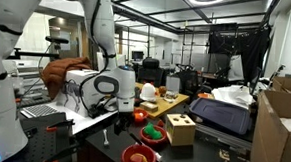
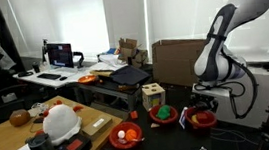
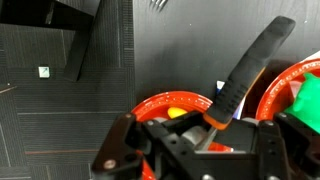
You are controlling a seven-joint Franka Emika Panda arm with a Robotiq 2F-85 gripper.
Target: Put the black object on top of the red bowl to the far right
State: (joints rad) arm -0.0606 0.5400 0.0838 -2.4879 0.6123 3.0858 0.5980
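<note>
In the wrist view my gripper [image 3: 205, 125] is shut on the orange-banded end of the black object [image 3: 250, 65], a long matte black piece slanting up to the right. Right below the jaws is a red bowl [image 3: 165, 103] with a yellow item in it. In an exterior view the gripper [image 2: 200, 102] hangs just above the rightmost red bowl [image 2: 202, 119]. In an exterior view the gripper [image 1: 127, 108] is next to that bowl [image 1: 141, 117]. The black object is hard to make out in one exterior view.
A second red bowl [image 3: 290, 85] [image 2: 164, 112] holds a green item. A third red bowl [image 2: 126, 136] stands further along. A wooden block with holes [image 2: 154, 95] [image 1: 180, 128] stands behind them. A fork tip [image 3: 157, 4] lies on the black mat.
</note>
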